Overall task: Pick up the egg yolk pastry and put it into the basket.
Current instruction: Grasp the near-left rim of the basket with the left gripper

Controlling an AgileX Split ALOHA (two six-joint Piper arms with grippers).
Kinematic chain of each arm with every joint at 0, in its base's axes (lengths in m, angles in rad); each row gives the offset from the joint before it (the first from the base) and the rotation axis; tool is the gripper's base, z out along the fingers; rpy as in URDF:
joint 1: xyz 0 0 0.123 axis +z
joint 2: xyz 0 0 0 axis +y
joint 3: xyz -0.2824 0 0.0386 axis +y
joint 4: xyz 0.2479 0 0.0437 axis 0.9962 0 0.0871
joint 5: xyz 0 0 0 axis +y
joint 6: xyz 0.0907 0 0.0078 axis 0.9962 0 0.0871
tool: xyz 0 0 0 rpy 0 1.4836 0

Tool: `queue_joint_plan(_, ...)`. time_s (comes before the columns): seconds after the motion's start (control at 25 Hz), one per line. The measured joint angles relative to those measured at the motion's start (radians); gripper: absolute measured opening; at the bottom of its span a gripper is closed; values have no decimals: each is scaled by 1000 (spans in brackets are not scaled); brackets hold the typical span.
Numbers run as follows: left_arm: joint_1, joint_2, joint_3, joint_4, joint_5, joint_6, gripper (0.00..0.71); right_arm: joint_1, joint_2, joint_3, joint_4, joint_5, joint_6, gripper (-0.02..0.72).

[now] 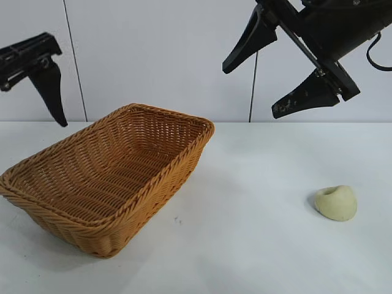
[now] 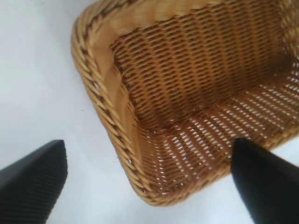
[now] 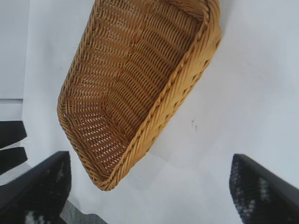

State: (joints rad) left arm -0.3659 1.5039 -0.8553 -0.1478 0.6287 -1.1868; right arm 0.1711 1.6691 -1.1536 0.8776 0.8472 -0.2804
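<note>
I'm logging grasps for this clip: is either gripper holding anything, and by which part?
Nothing is held. Left gripper and right gripper hang open; the egg yolk pastry lies untouched on the table.

Both arms are finished in matte black. The right gripper [image 1: 275, 86] carries two tapered, wedge-shaped fingers on a straight cross rail; pale scuffing marks the lower finger. A black cable loops beside its wrist housing. The left gripper [image 1: 49, 92] shows one pointed black finger beneath a ribbed bracket. The finger pads [image 3: 46, 182] appear finely cross-hatched, possibly rubberised.
</note>
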Motion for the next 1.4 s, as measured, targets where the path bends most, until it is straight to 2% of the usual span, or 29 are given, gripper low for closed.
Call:
queue_joint_plan(0.16, 13, 58, 0, -13, -36, -3, 681, 0, 0, 0, 0, 0, 0, 655)
queue_joint_plan(0.4, 86, 151, 2, -84, -73, 82, 681, 0, 0, 0, 0, 0, 0, 655)
queue_joint_plan(0.64, 90, 262, 2, -251, -149, 212, 681, 0, 0, 0, 0, -1, 0, 655)
queue_joint_plan(0.84, 90, 308, 2, -278, -165, 250, 661, 0, 0, 0, -1, 0, 0, 655)
queue_joint_plan(0.88, 90, 308, 2, -278, -168, 253, 638, 0, 0, 0, -1, 0, 0, 655)
queue_joint_plan(0.96, 90, 308, 2, -278, -173, 252, 538, 0, 0, 0, -2, 1, 0, 655)
queue_joint_plan(1.04, 90, 308, 2, -278, -174, 243, 401, 0, 0, 0, -3, 1, 0, 655)
queue_joint_plan(1.12, 90, 308, 2, -278, -169, 224, 216, 0, 0, 0, -4, 1, 0, 655)
queue_joint_plan(1.2, 90, 308, 3, -282, -167, 201, 106, 0, 0, 0, -4, 2, 0, 655)
queue_joint_plan(1.4, 90, 308, -24, -283, -144, 210, 99, 0, 0, 0, -4, 2, 0, 655)
